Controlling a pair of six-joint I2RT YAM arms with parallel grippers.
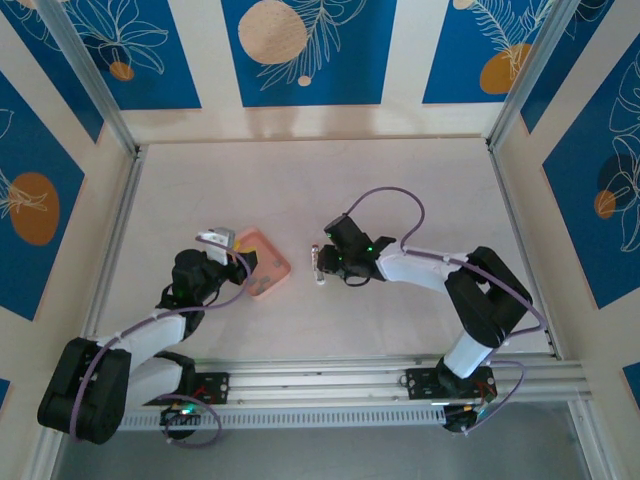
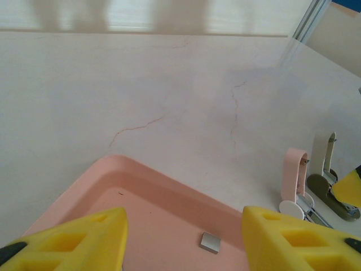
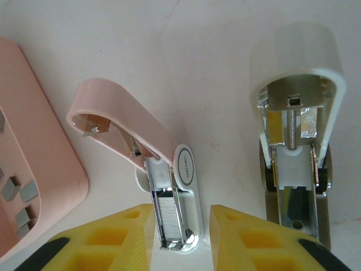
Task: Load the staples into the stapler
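- From the top camera, you had the pink tray (image 1: 272, 272) left of centre on the pale surface (image 1: 400, 180), with the left arm (image 1: 150, 335) reaching up to its left edge.
- The right arm (image 1: 440, 275) bent in from the right, its tip at the pink stapler (image 1: 319, 263), which lay just right of the tray.
- At your left wrist, the yellow left fingers (image 2: 73, 243) stood wide apart in the bottom corners, holding nothing, above the tray. One of the staples (image 2: 210, 242) lay on the tray floor between them.
- At your right wrist, the right fingers (image 3: 113, 245) sat close on either side of the pink stapler's open metal channel at bottom centre, its lid swung up toward the upper left. You could not tell whether they clamped it.
- More staples lay in the tray at the left edge, and a second stapler (image 3: 296, 130), white-topped, was at the right of the frame.
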